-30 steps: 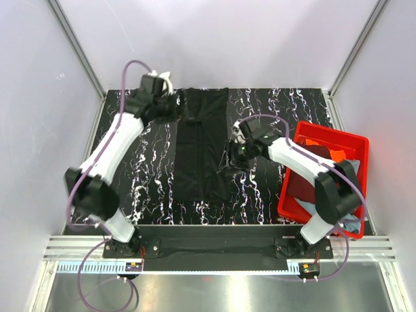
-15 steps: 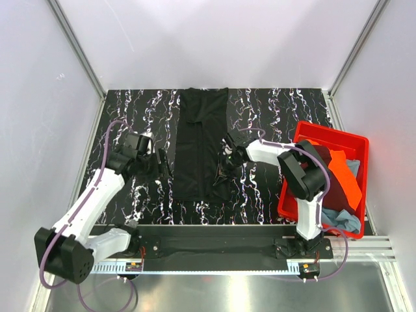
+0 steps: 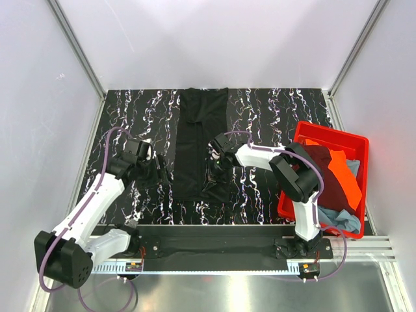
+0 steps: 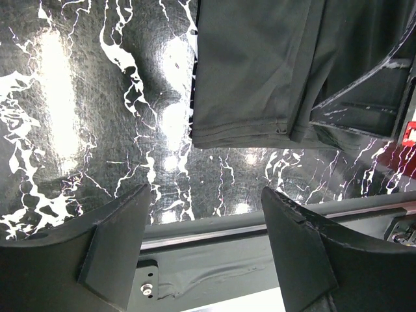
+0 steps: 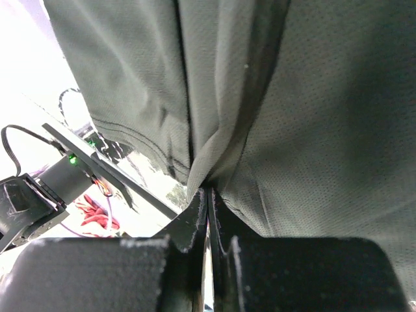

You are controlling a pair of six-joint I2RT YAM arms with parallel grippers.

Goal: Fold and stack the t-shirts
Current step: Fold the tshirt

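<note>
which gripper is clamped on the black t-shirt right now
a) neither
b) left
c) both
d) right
d: the right wrist view shows the right gripper shut on a fold of the black t-shirt, while the left gripper stands open over the table, short of the shirt's hem.

No legible text, brand or number anywhere. Tick-marked strip (image 3: 214, 268) at near edge: digits too small. Red tag (image 4: 409, 133): unreadable.

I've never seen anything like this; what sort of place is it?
Likely a robotics lab test cell: a left arm and right arm mounted at a marbled table, white walls all round, a black t-shirt laid out.
</note>
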